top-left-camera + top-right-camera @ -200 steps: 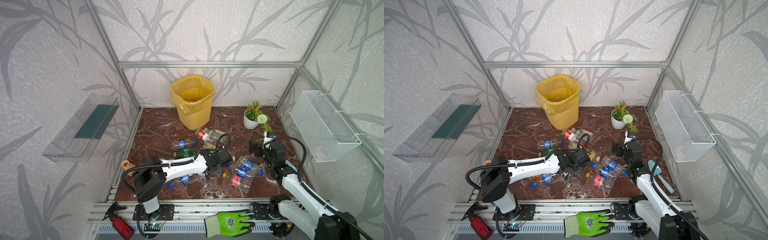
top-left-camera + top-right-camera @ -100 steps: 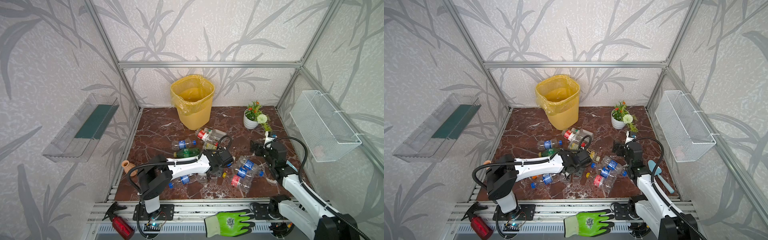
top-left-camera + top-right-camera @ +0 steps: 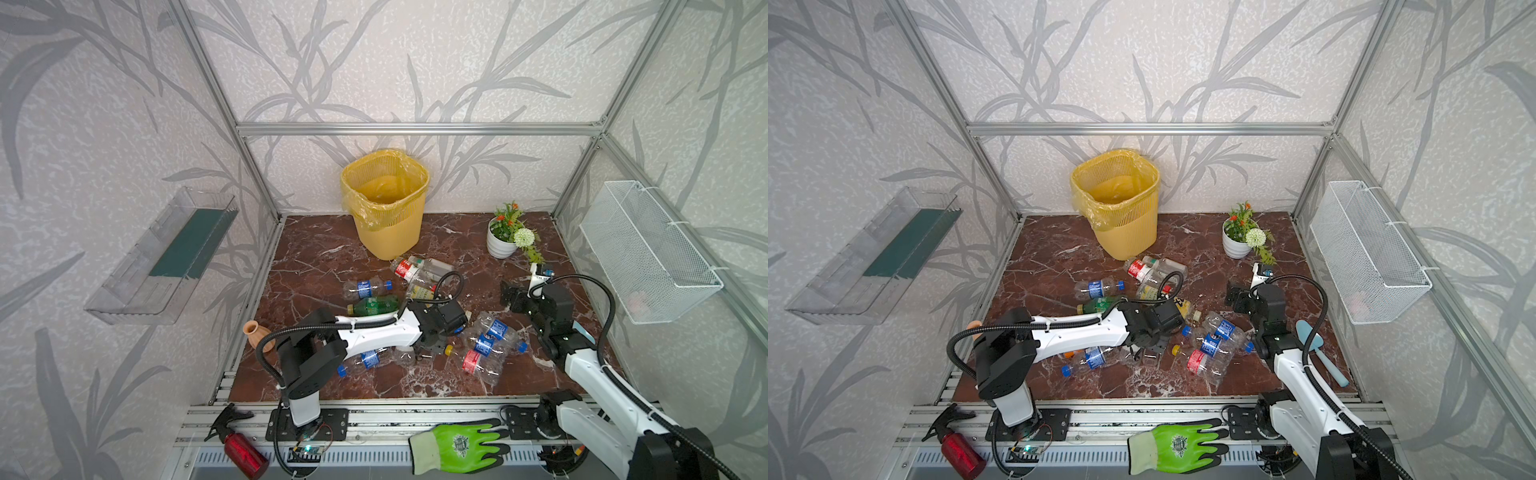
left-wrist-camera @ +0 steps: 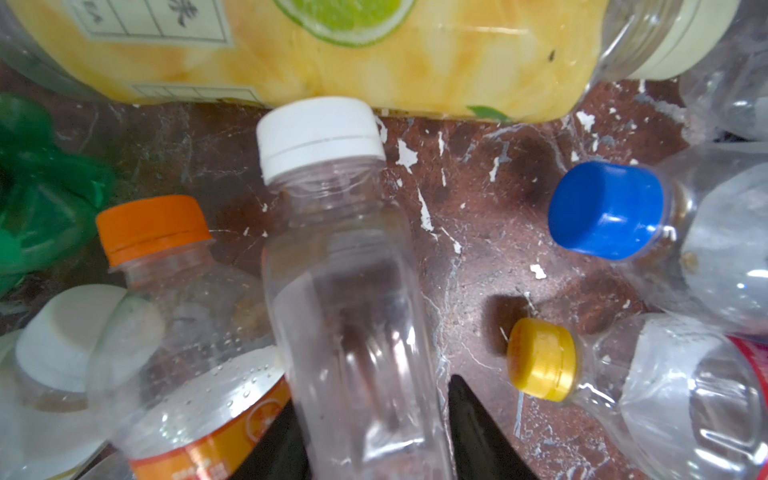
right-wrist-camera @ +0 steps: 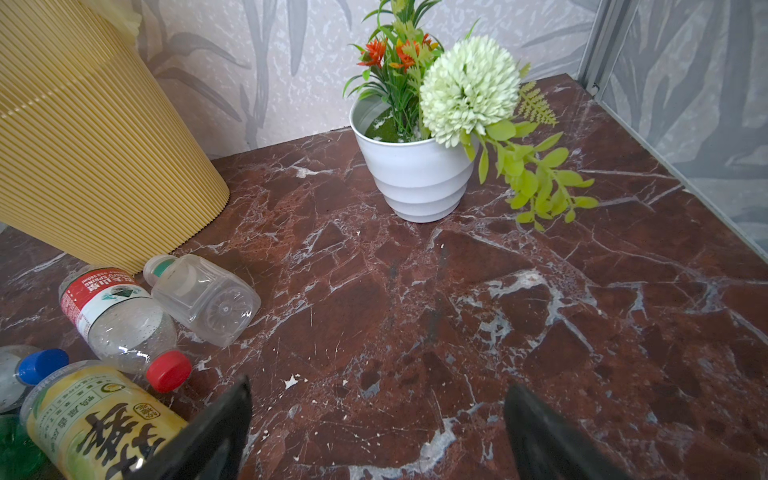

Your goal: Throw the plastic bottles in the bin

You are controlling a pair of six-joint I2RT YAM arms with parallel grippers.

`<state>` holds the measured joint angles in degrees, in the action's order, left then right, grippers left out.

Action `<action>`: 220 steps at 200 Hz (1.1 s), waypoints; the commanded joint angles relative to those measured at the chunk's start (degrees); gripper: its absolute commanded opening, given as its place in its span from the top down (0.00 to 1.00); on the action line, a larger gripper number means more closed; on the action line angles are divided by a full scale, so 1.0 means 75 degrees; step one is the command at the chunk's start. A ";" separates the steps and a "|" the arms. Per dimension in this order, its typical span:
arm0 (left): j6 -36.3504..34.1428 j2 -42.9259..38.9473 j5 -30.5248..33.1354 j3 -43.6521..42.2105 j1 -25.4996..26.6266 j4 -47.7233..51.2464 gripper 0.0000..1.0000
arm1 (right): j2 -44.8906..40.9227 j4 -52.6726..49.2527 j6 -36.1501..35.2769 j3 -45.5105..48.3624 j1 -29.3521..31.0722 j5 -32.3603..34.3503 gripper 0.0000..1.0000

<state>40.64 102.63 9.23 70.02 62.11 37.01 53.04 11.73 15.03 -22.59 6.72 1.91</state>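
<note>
Several plastic bottles lie on the marble floor in front of the yellow bin, seen in both top views. Among them are a green one, a blue-labelled one and a red-labelled one. My left gripper is low in the pile near the front. In the left wrist view its black fingers are on both sides of a clear white-capped bottle; the gripper is closing on it. Beside it lie an orange-capped bottle and a yellow-labelled one. My right gripper is open over bare floor.
A white flower pot stands at the back right, a terracotta vase at the front left. A wire basket hangs on the right wall, a clear shelf on the left. A green glove and red canister lie on the front rail.
The left gripper's jaws have closed in on the clear white-capped bottle, and the left arm's elbow has shifted a little. The right arm has not moved.
</note>
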 commanded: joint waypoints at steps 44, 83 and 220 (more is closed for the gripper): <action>0.0229 0.0023 -0.0024 -0.0158 -0.0002 -0.0115 0.57 | -0.0210 0.0074 0.0047 0.0106 -0.0093 -0.0056 0.05; 0.0195 -0.0001 -0.0007 -0.0186 -0.0002 -0.0119 0.62 | -0.0288 0.0054 0.0047 0.0128 -0.0146 -0.0056 0.05; -0.1238 -0.3329 0.1325 -0.0294 -0.0004 -0.1066 0.73 | -0.0427 0.0339 0.0000 0.0223 -0.0263 -0.0179 0.05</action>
<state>37.74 86.48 11.46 68.38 62.11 32.84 50.70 12.21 15.18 -21.65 5.10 1.26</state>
